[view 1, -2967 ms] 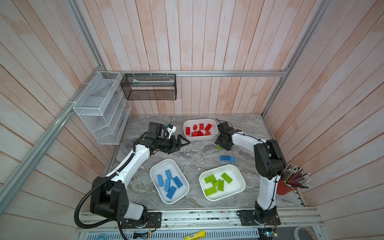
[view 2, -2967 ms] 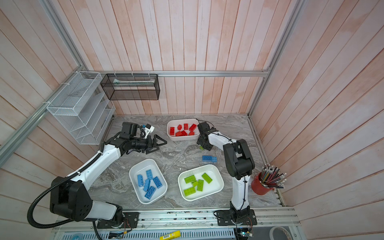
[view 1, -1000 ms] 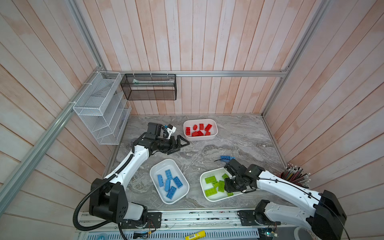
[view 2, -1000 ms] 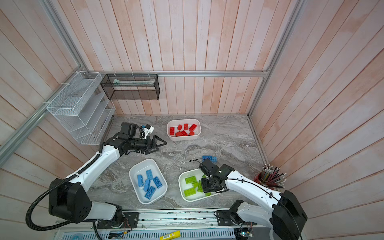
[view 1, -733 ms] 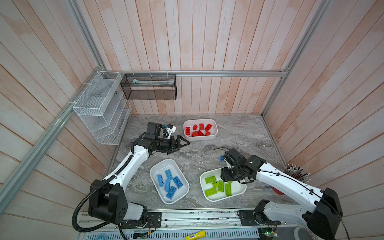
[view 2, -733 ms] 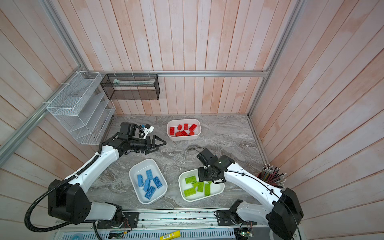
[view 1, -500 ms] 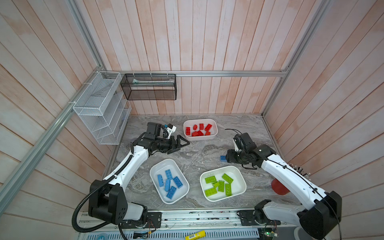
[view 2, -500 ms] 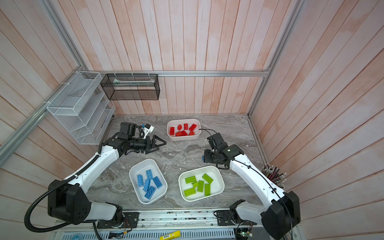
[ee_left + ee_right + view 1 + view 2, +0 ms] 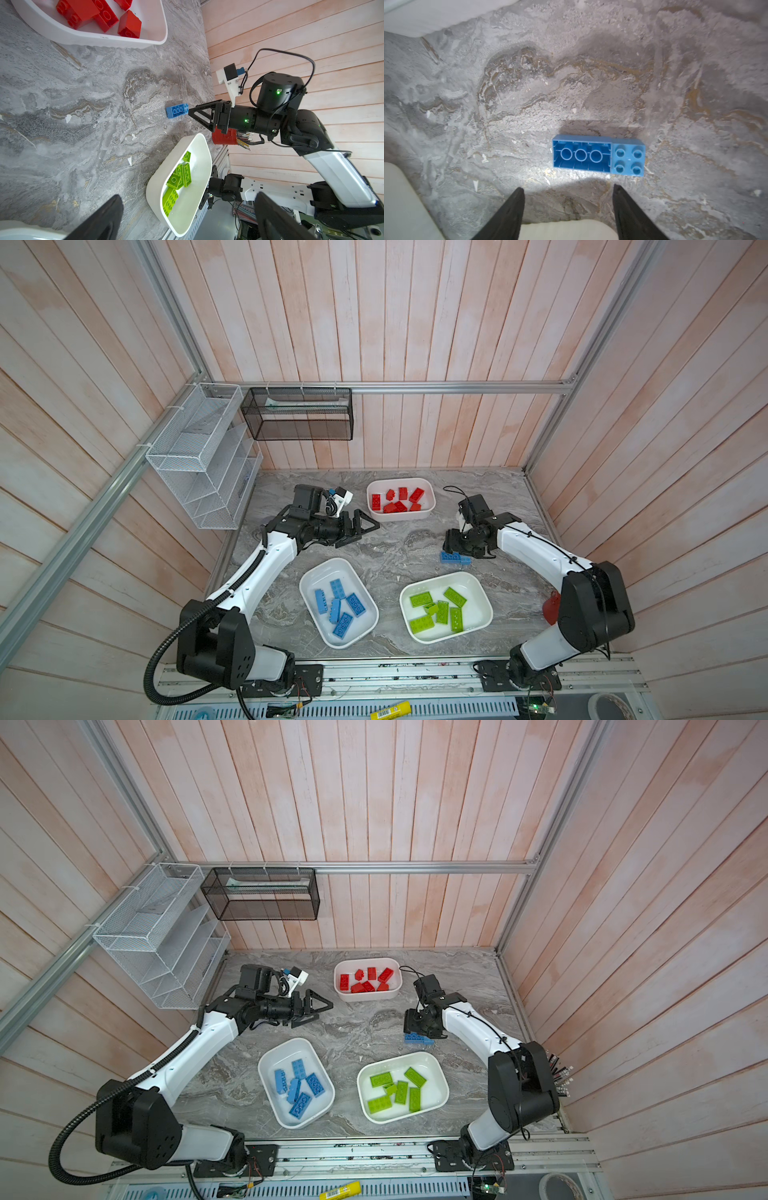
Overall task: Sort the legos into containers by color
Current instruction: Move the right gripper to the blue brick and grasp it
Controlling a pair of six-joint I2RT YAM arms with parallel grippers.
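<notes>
Now, on the marble table [image 9: 399,547], the blue-brick tub [image 9: 322,572] is waiting well apart, the left gripper [image 9: 360,530] is idling wide open, and the right gripper [image 9: 567,188] is hovering, fingers [image 9: 510,212] parted and empty, just beside a loose blue lego [image 9: 581,154]. Straddling its long sides squarely before closing is looking wisest.

Red legos [image 9: 368,986] lie in the far tub [image 9: 368,996], blue legos [image 9: 311,1085] in the near left tub [image 9: 286,1056], and green legos [image 9: 401,1091] in the near right tub [image 9: 434,1095]. Two loose blue legos lie on the tabletop [image 9: 365,1027], just beside the right gripper [image 9: 419,1031].
</notes>
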